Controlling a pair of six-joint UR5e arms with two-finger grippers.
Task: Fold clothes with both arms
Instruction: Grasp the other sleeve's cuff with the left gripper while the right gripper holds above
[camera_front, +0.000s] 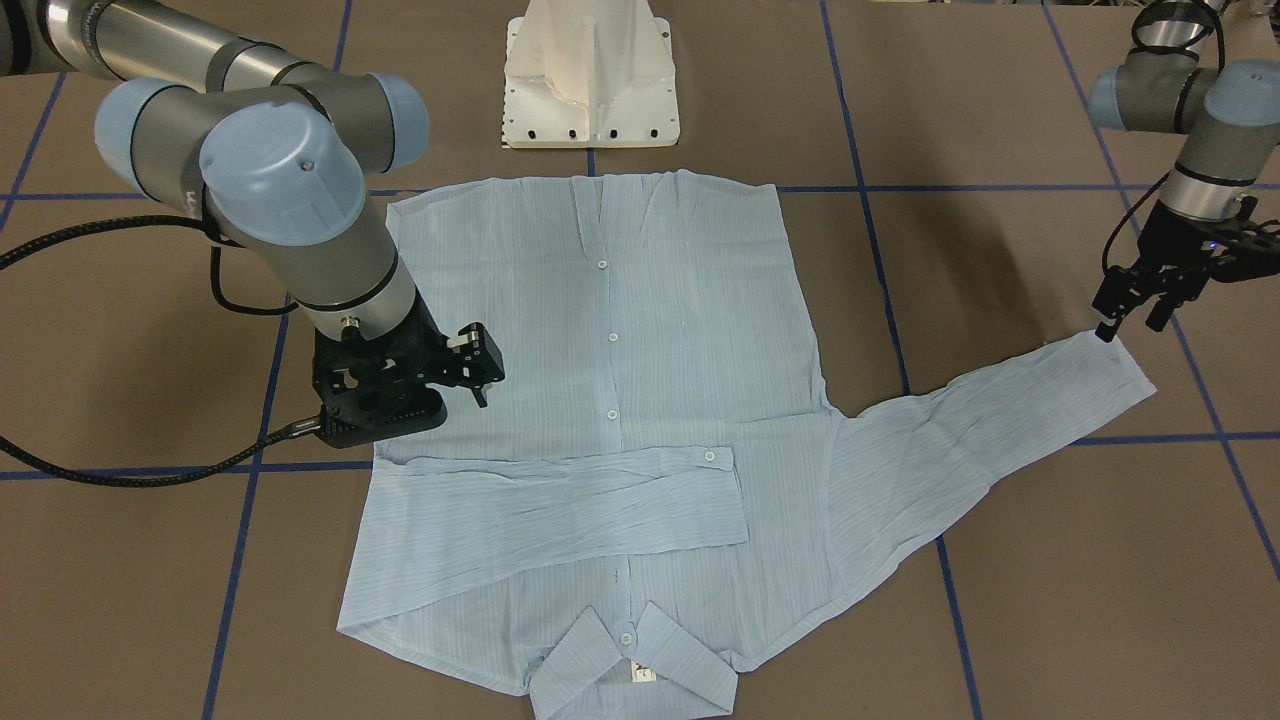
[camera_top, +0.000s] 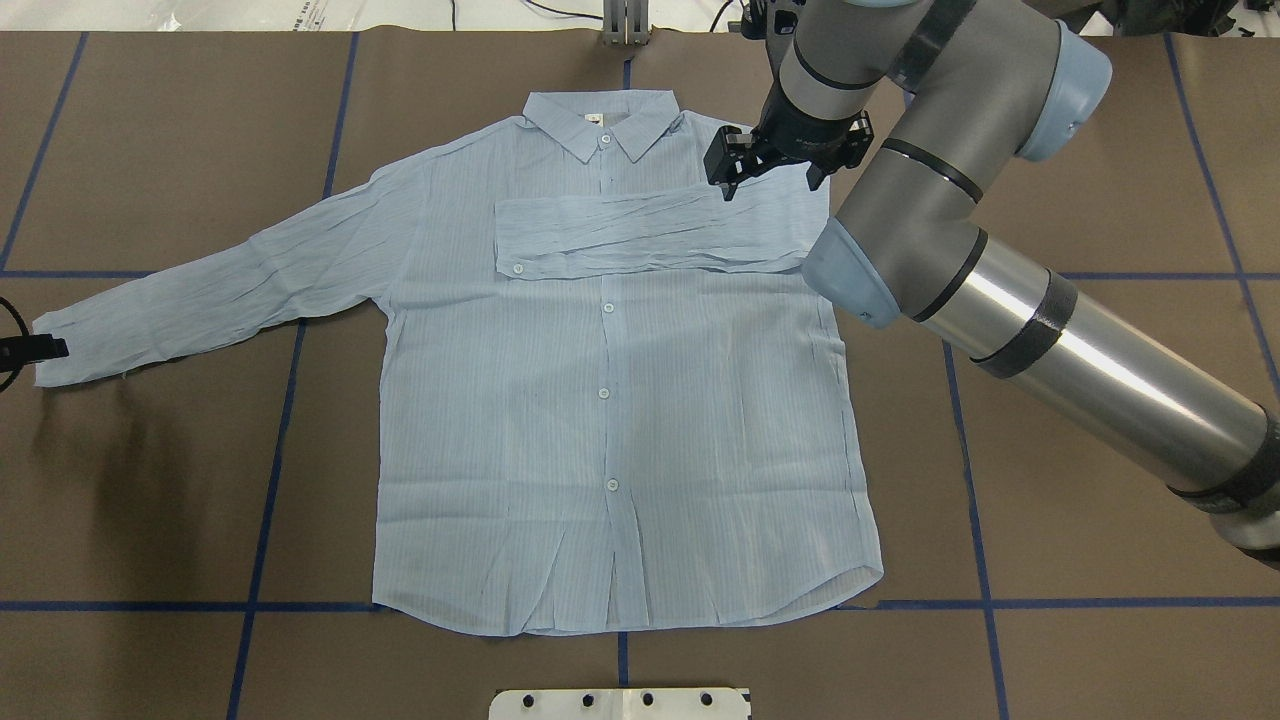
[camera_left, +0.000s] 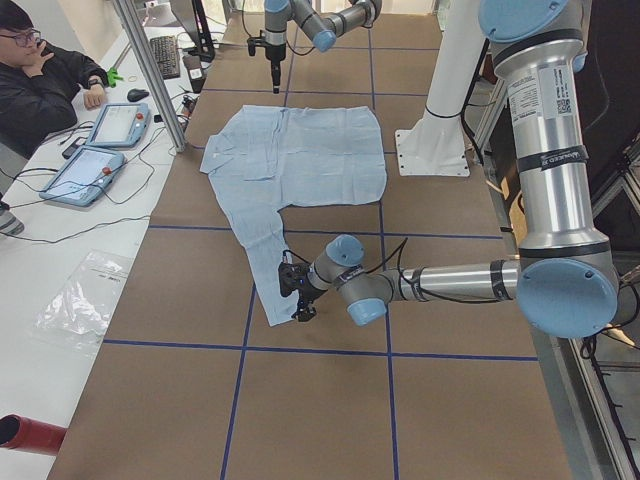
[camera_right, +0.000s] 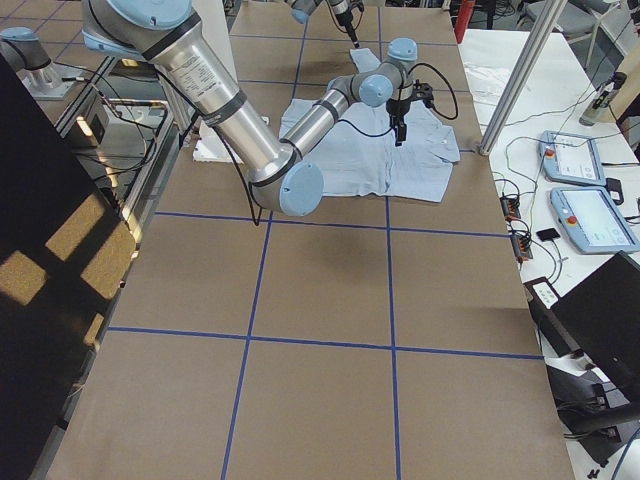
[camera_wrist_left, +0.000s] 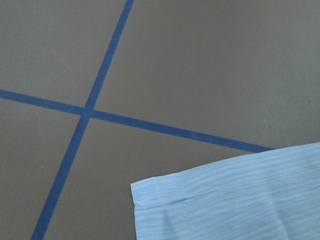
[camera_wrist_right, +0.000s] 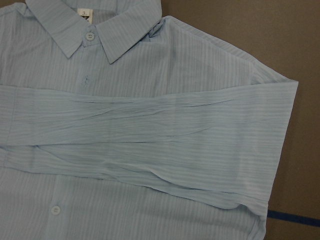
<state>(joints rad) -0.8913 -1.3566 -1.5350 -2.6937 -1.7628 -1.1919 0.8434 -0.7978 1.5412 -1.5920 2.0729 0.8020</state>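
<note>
One sleeve is folded across the shirt; the other sleeve, at 9 o'clock, not yet. The left gripper and right gripper are open, empty.

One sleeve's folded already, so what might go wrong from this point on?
The left end effector hangs at the corner of the outstretched cuff, so it may pinch only an edge and lose the thin fabric. The right end effector hovers above the folded sleeve and might drag it askew.
</note>
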